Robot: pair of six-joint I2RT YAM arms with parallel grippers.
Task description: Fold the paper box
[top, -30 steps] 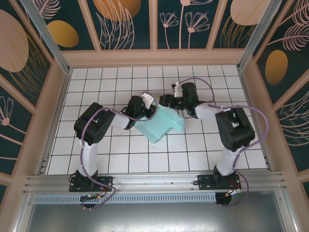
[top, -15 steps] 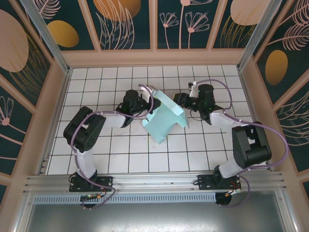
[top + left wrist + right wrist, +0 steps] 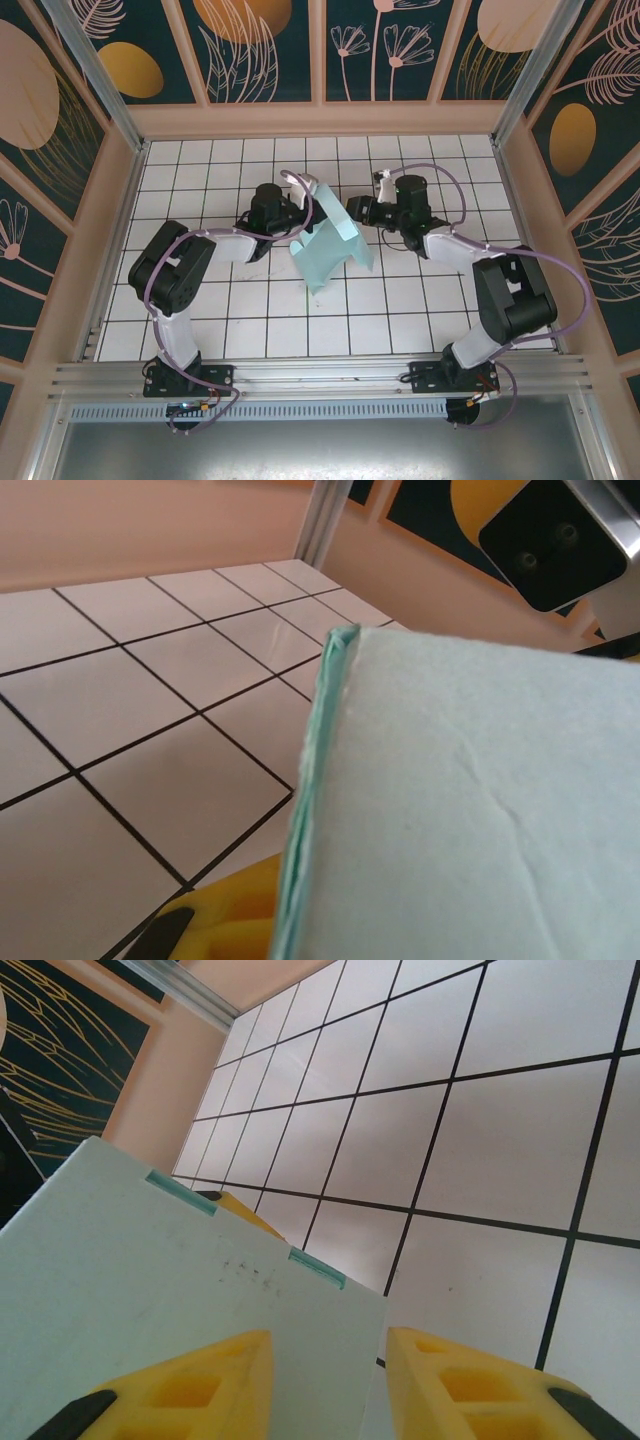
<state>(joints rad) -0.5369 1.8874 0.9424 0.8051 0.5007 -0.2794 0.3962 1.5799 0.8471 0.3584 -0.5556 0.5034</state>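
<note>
The paper box (image 3: 328, 250) is a pale mint card piece that stands tilted off the tiles between my two grippers. My left gripper (image 3: 305, 208) is shut on its upper left edge. In the left wrist view the card (image 3: 470, 810) runs edge-on past one of my yellow fingers (image 3: 225, 920). My right gripper (image 3: 352, 212) sits at the card's upper right. In the right wrist view a flat panel (image 3: 170, 1290) with two darker slots lies behind my left finger (image 3: 200, 1380). The panel's edge runs into the gap of the right gripper (image 3: 330, 1360), whose jaws stand apart.
White tiled floor (image 3: 220, 310) spreads around the box, walled by peach-framed panels (image 3: 320, 118) at the back and sides. A metal rail (image 3: 320, 375) crosses the near edge by the arm bases. The right arm's dark head (image 3: 555, 540) looms close in the left wrist view.
The box has gone from lying flat to standing tilted, lifted by my left gripper. My right gripper swung out, came back to the box's top edge, and its jaws narrowed.
</note>
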